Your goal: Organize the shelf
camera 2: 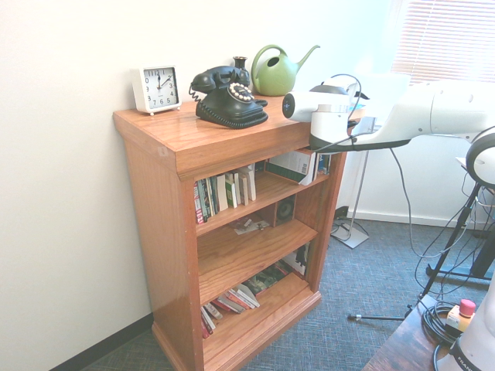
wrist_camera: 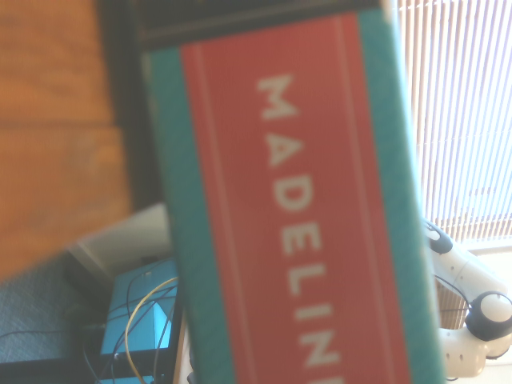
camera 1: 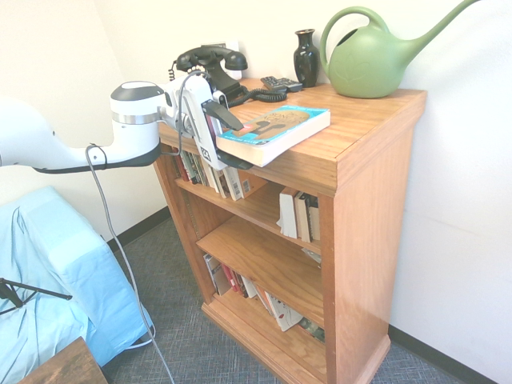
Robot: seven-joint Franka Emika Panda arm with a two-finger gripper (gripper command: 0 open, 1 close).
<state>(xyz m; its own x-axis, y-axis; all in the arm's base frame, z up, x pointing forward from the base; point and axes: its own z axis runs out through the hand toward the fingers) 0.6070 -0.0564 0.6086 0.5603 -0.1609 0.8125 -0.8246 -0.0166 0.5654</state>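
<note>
The gripper [camera 1: 232,138] stands wide open, level, its fingers above and below the near side of the book [camera 1: 276,132]. The book lies flat on the shelf [camera 1: 360,120] top, overhanging the front edge, long axis running front to back, across the gripper's direction.

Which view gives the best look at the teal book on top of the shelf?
The first exterior view: the book lies flat, overhanging the shelf top's front edge, cover visible. The wrist view shows only its blurred red-and-teal spine close up. In the second exterior view the arm hides it.
</note>
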